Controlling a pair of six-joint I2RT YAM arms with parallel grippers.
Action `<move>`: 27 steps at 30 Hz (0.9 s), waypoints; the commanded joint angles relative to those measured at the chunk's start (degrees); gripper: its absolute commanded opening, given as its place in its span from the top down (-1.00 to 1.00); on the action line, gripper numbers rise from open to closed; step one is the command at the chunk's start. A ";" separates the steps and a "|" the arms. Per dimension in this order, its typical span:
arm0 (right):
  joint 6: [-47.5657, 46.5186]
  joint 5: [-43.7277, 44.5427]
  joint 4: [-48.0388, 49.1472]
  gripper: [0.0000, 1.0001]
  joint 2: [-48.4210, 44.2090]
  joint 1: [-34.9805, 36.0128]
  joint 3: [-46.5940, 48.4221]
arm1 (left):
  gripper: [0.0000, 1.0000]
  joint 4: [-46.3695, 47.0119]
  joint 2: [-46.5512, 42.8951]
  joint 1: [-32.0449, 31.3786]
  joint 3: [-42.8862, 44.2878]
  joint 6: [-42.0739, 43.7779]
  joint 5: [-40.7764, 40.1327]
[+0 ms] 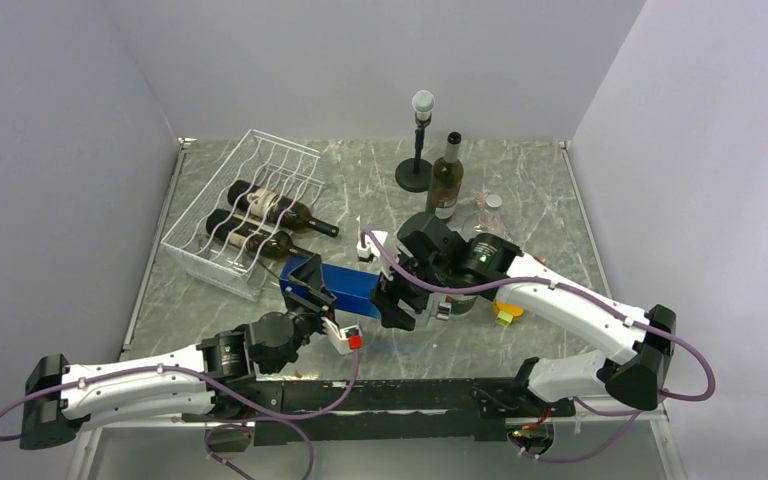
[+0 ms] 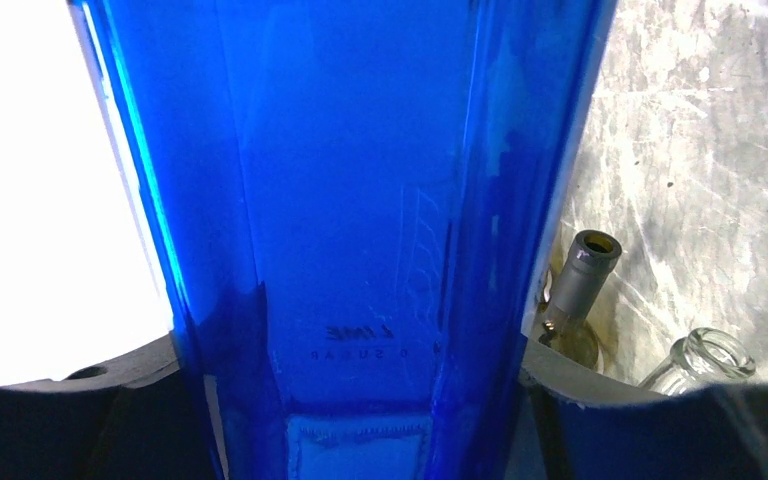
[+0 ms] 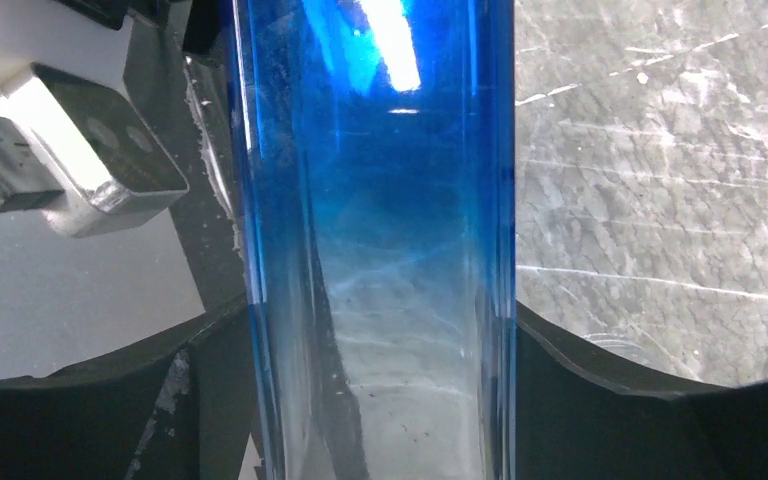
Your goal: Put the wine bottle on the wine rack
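A blue wine bottle (image 1: 345, 285) lies level above the table, between both grippers. My left gripper (image 1: 310, 292) is shut on its left end, and the bottle fills the left wrist view (image 2: 360, 200). My right gripper (image 1: 398, 300) is closing on its right end, and the bottle also fills the right wrist view (image 3: 380, 250). The white wire wine rack (image 1: 210, 245) stands at the back left, tilted, with two dark bottles (image 1: 270, 205) lying in it. The blue bottle hangs just right of the rack's near corner.
A dark-glass wine bottle (image 1: 446, 178) stands upright at the back centre beside a black stand with a white top (image 1: 420, 140). A small glass (image 1: 490, 205) stands right of it. A yellow block (image 1: 505, 317) lies under my right arm. A bottle neck (image 2: 585, 275) and a glass rim (image 2: 712, 355) show beyond the blue bottle.
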 commanded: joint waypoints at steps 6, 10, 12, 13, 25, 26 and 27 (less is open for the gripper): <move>1.99 6.39 -0.95 -0.21 2.39 1.40 0.71 | 0.99 9.55 -0.09 -0.30 7.42 -7.79 -4.85; 2.07 6.29 -0.71 0.07 2.72 1.41 0.92 | 0.99 8.50 -0.19 -0.31 8.21 -9.10 -4.77; 1.99 6.07 -0.72 0.52 2.96 1.41 1.10 | 0.99 7.92 0.16 -0.25 8.61 -9.64 -4.93; 1.86 5.86 -0.67 0.86 3.03 1.41 1.11 | 0.99 7.80 0.38 -0.30 8.78 -10.00 -5.09; 5.29 11.37 4.71 1.00 -1.45 1.41 0.94 | 0.05 6.59 1.26 -0.26 8.75 -11.50 -6.40; 5.49 11.62 5.00 1.00 -1.95 1.42 0.89 | -0.03 6.60 1.19 -0.25 8.62 -11.39 -6.44; 5.49 11.63 5.35 1.00 -2.38 1.46 0.79 | -0.13 6.98 1.11 -0.29 8.33 -10.82 -6.52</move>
